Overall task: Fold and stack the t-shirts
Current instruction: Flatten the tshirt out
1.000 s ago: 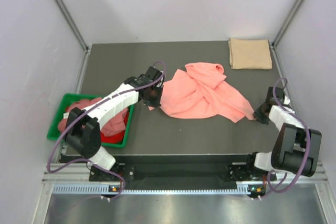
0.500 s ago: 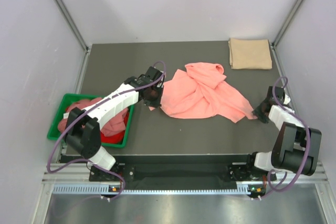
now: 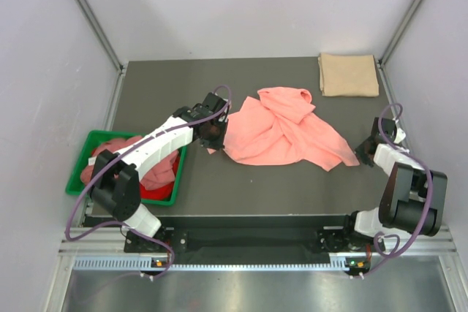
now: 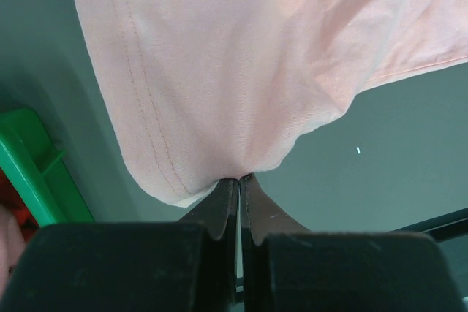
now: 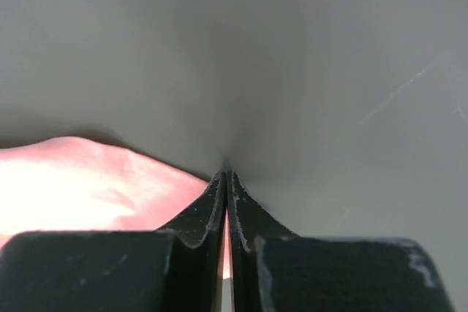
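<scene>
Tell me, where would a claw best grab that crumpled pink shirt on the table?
On the salmon-pink shirt, probably the pointed right corner, coming in low from the right: it lies thin and flat, clear of the bunched middle. The left claw pinches the stitched hem corner opposite, so pulling apart should spread it.

Soft, even light from above; top view sharp, weak shadows. Right wrist cam dim & blurry, w/ pink shirt (image 5: 80, 180) blown out.

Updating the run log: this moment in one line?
left gripper: shut on salmon shirt | right gripper: shut | tan shirt: folded, far corner
</scene>
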You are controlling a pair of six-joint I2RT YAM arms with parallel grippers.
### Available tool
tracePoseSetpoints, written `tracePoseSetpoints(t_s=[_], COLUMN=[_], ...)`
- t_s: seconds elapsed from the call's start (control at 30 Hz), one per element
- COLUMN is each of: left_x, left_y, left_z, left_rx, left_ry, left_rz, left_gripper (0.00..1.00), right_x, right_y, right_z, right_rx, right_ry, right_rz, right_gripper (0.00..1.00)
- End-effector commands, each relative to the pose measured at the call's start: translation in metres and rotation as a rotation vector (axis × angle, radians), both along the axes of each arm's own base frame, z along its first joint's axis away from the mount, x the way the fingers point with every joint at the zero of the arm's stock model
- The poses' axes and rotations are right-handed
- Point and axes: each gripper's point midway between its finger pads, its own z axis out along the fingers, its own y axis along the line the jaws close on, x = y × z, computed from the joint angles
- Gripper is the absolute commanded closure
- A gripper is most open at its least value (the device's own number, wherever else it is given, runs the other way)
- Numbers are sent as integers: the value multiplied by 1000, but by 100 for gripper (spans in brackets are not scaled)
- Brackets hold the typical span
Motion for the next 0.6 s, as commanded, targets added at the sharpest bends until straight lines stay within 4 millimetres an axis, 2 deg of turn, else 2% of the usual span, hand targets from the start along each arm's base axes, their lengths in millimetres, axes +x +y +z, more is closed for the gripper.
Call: tracePoseSetpoints(t_s=[0.0,0.07,0.1,0.13,0.17,0.23,0.4,0.57], left_x=[7,7,7,6,6,7,6,6], left_y=[-7,-7,-7,-8,-8,-8,-7,-8], left_z=[21,21,21,21,22,22,22,22], left_rx=[-49,-51,-53,-54,-55,-55,-55,-60], left_ry=[-78,-77,-75,-73,-74,-76,-76,-78], left_rz=[-15,-16,-15,-17,-16,-15,-17,-22], left_gripper=[100,100,100,100,100,100,100,100], right_x=[-15,-19,-16,-17,-24,-23,-24,-30], right_y=[8,5,2,0,-1,-2,3,9], right_z=[-12,-6,2,6,9,20,41,35], right_rx=[28,11,-2,-9,-14,-20,2,42], right_ry=[63,82,76,86,114,101,69,71], right_rz=[17,8,0,-8,-18,-25,-33,-59], right_gripper=[100,100,96,82,77,70,64,60])
